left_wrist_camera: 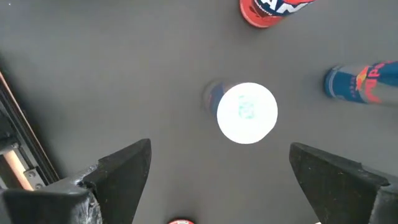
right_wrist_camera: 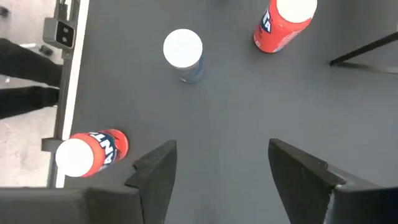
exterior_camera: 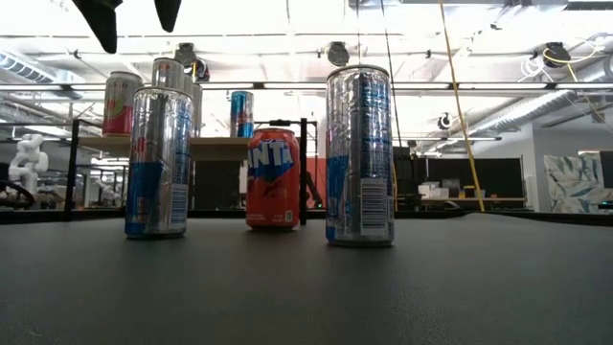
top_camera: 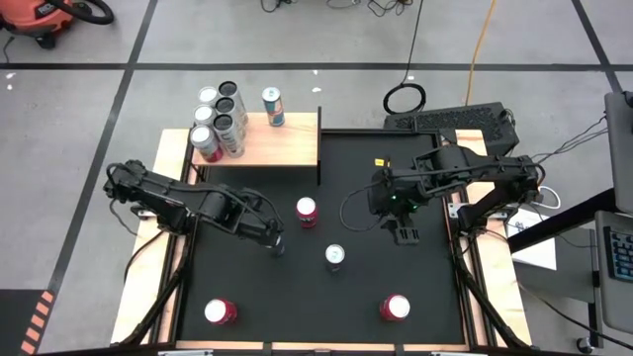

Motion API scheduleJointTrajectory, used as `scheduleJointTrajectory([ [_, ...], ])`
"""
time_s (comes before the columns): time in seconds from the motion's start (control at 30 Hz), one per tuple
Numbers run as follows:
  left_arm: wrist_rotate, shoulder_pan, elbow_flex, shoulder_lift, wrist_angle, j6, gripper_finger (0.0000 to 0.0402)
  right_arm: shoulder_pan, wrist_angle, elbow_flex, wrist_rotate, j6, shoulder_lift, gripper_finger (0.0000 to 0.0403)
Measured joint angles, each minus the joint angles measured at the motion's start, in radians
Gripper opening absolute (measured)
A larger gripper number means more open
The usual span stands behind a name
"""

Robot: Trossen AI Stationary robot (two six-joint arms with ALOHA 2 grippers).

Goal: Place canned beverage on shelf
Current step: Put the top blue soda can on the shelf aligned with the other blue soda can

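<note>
Orange can (exterior_camera: 273, 178) lettered "NT", silver-blue cans (exterior_camera: 359, 153), shelf (top_camera: 272, 140) behind

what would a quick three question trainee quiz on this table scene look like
1. True or false: the left gripper is clamped on a can.
2. How many cans stand on the black mat?
A two B five C six
3. Fill in: the shelf sits at the mat's far ____ corner.

Key: 1 false, its fingers are open and empty above the mat. 2 B. 3 left.
</note>
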Motion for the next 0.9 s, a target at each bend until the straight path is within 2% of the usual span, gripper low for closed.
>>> scheduleJointTrajectory([
  [0.27,-0.001,0.012,0.0,0.004,0.018,-0.022,0.0384,-0.016,0.0,0.0,-0.001,-0.02,0.0,0.0231],
  [0.57,0.045,0.008,0.0,0.09,0.087,0.035,0.0384,-0.02,0.0,0.0,-0.005,-0.057,0.0,0.0231],
  [0.9,0.007,0.029,0.001,0.13,0.115,0.107,0.0384,-0.031,0.031,0.0,-0.003,-0.048,0.0,0.0231],
])
